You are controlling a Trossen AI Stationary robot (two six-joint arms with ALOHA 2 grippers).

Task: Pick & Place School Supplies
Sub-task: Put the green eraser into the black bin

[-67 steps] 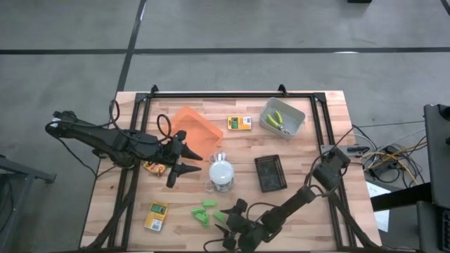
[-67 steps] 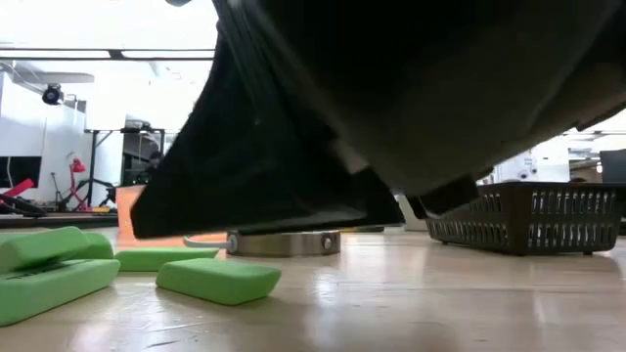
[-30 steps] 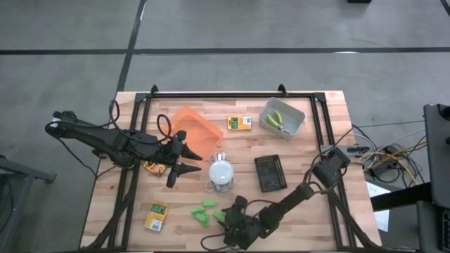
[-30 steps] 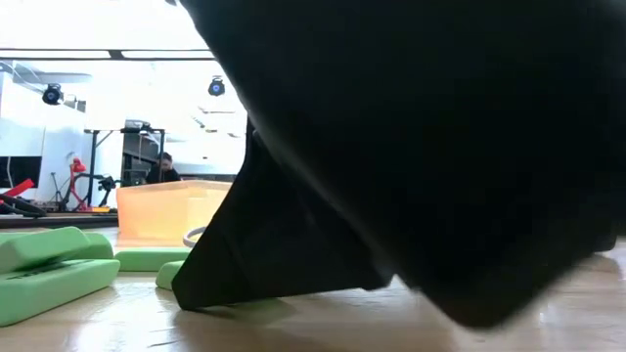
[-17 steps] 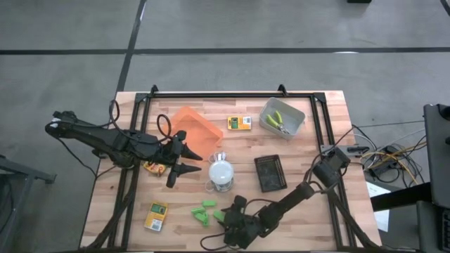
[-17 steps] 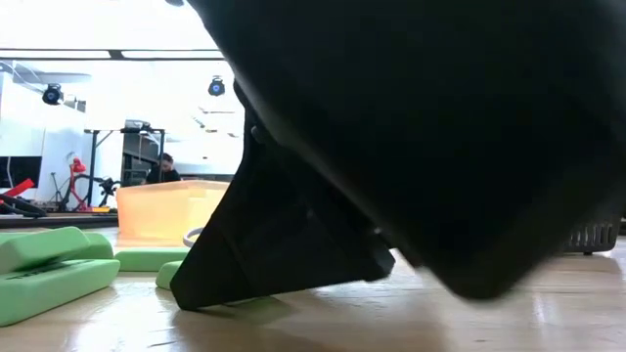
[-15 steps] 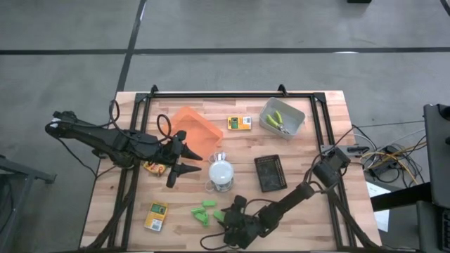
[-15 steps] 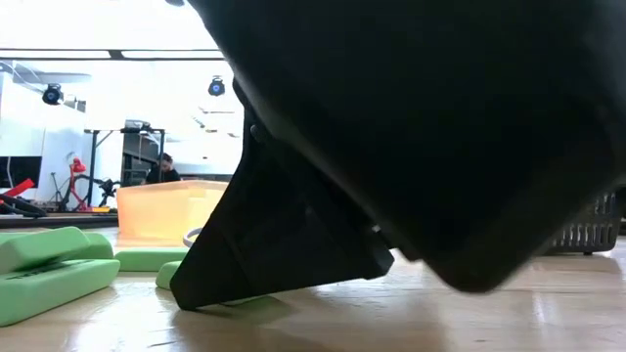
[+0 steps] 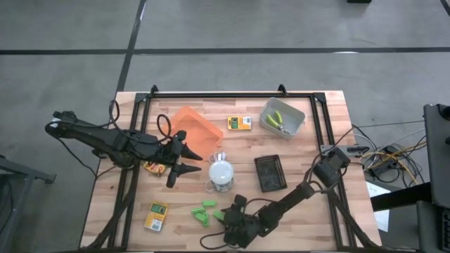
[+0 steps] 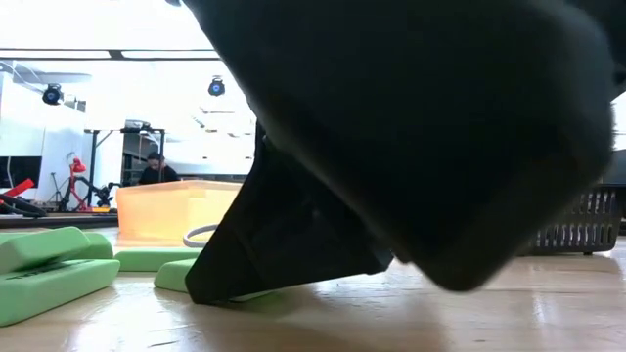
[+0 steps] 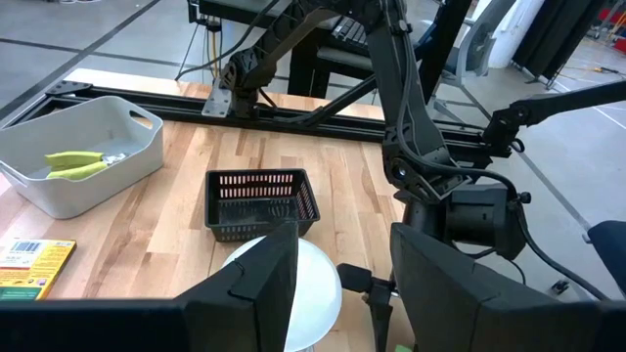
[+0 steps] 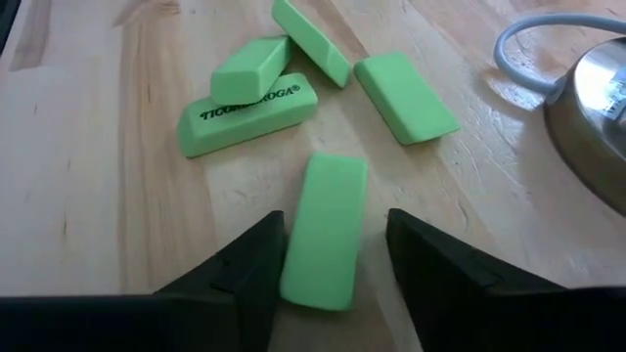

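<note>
the right gripper (image 12: 328,259) is lowered over a lone green eraser (image 12: 326,229), its fingers set narrowly on either side but not yet seen pressing it. four more green erasers (image 12: 246,110) lie just ahead of it, near the white domed object (image 9: 221,171). one yellow-handled tool (image 9: 278,121) already lies in the grey tray (image 9: 295,112); printed boxes (image 9: 155,216) are left on the table. the near table edge is close behind the gripper. the left gripper (image 9: 184,160) waits half open, empty, beside the orange tray (image 9: 200,128).

Four erasers (image 12: 293,68) are lying clustered together; a fifth eraser (image 12: 326,227) is lying apart, just before them, between the right gripper (image 12: 333,264) fingers.
</note>
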